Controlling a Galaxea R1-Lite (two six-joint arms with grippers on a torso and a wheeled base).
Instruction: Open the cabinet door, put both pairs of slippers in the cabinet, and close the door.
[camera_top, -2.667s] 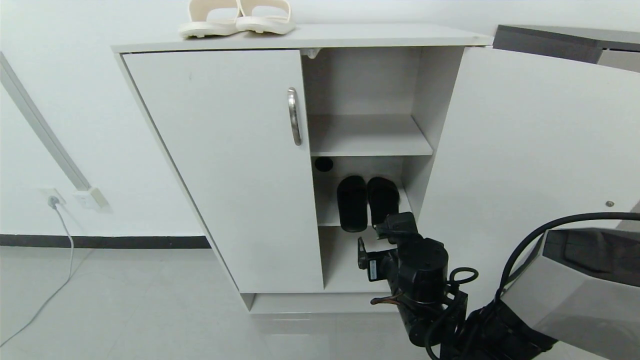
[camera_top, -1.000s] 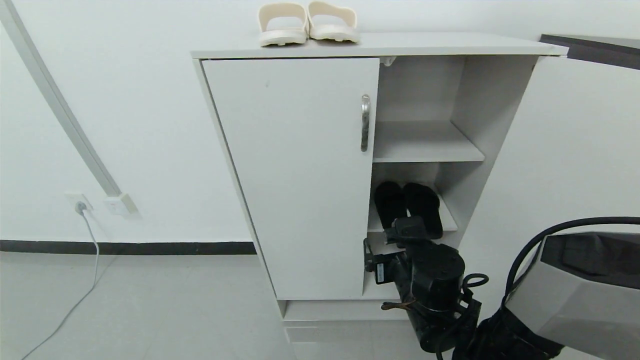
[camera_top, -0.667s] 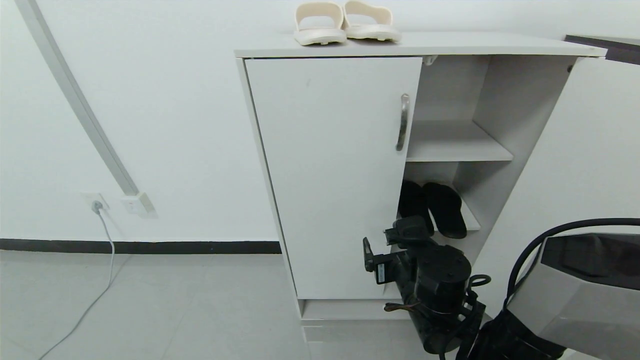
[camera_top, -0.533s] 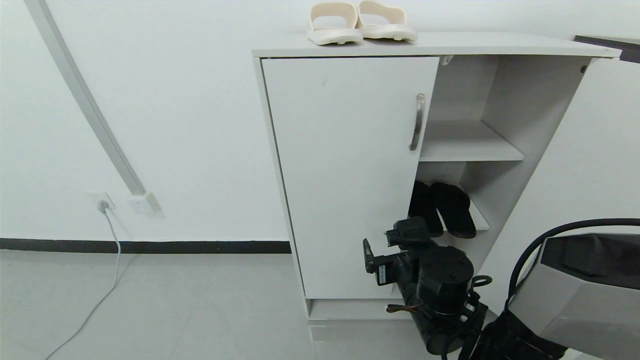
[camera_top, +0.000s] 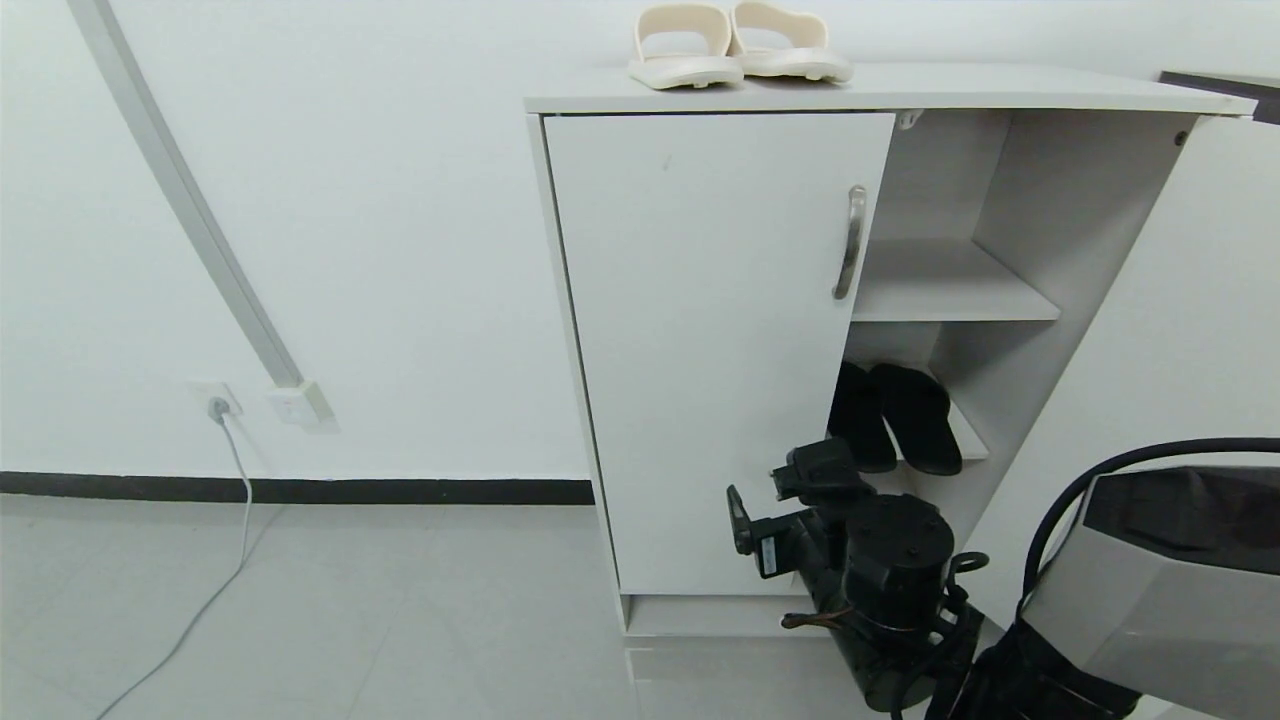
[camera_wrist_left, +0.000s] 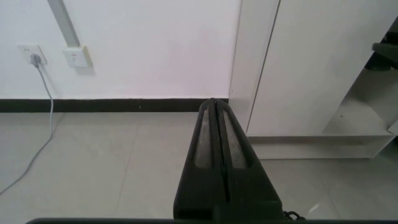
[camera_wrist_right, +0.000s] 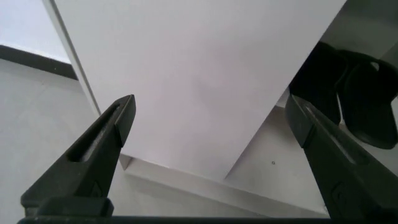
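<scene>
So half the job looks done from where I'm standing: the cabinet has its right-hand door swung wide, and the black slippers are sitting side by side on the middle shelf, toes pointing in toward the back

The cream slippers are the ones left. They're up on the very top of the cabinet, over the left-hand door, which is shut, and a bit left of its handle. The two are touching each other, with their long axis running front to back and the near ends right at the front edge

The right gripper is way down low in front of the cabinet, just beside the bottom of that shut door's free edge, jaws spread wide with nothing between them. So the cream pair is almost straight up from it and a touch to the robot's left. That's a big lift, I'd guess

The left gripper is low too, fingers pressed together with nothing in them, aimed at the foot of the wall to the left of the cabinet. My bet is the right arm is the closer one, and coming in from the front along the slippers' length looks like the easy way to pinch them
</scene>
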